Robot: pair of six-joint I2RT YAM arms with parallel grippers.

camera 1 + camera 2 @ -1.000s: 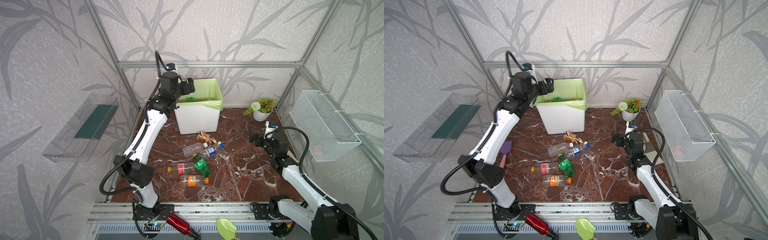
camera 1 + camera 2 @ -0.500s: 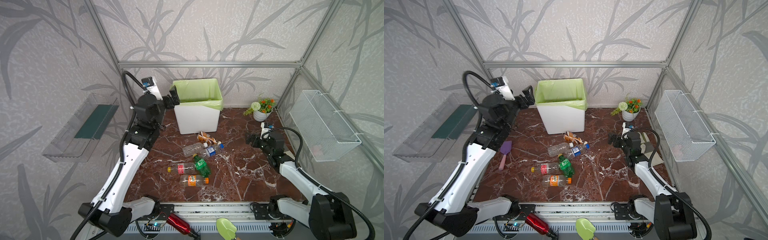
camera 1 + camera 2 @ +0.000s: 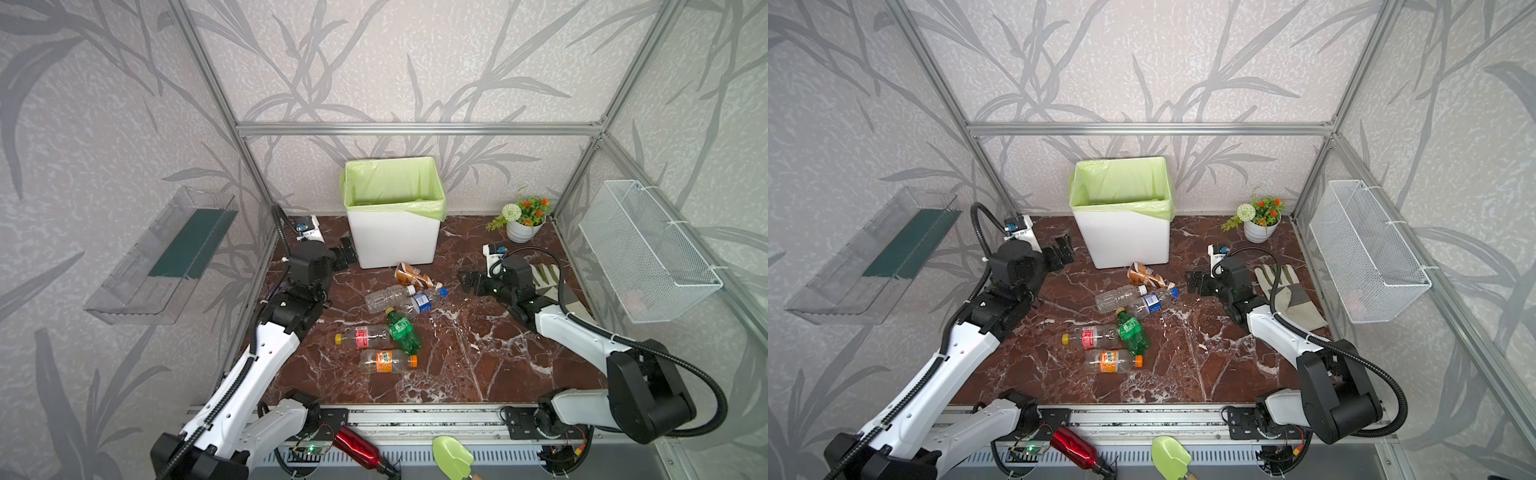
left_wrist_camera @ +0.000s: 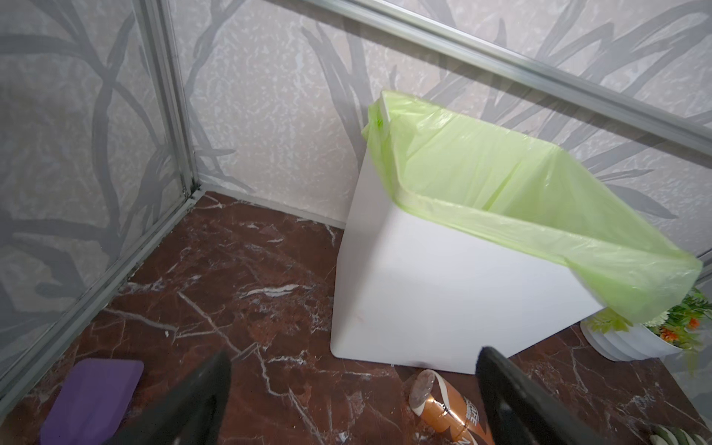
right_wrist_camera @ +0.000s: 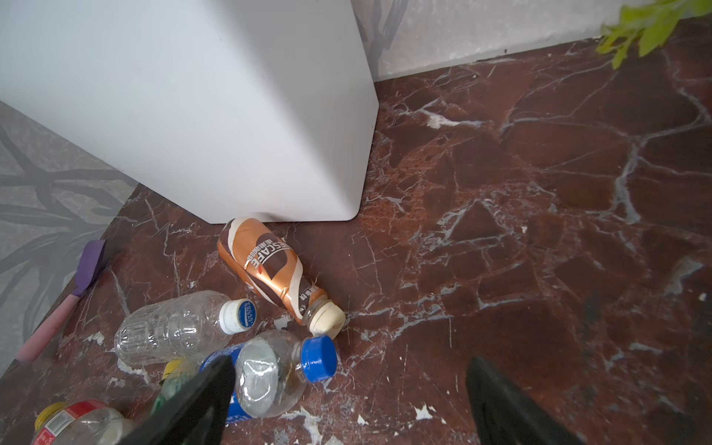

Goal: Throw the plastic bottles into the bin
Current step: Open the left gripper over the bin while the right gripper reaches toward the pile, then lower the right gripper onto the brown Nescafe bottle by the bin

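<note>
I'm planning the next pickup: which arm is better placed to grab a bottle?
Right, probably. The right claw is open and close to the blue-capped bottle; the left claw, also open, faces the bin, farther off.

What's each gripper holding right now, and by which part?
Nothing. Left gripper and right gripper both stand open and empty.

The red-brown marbled worktop [image 3: 478,365] carries the white bin [image 3: 395,245] at the back centre. Six plastic bottles [image 3: 403,332] lie on their sides clustered in front of it, the brown bottle [image 3: 413,276] nearest. A potted plant [image 3: 521,230] stands back right, a glove [image 3: 1293,295] lies right, and a purple spatula [image 5: 90,264] lies left.
</note>
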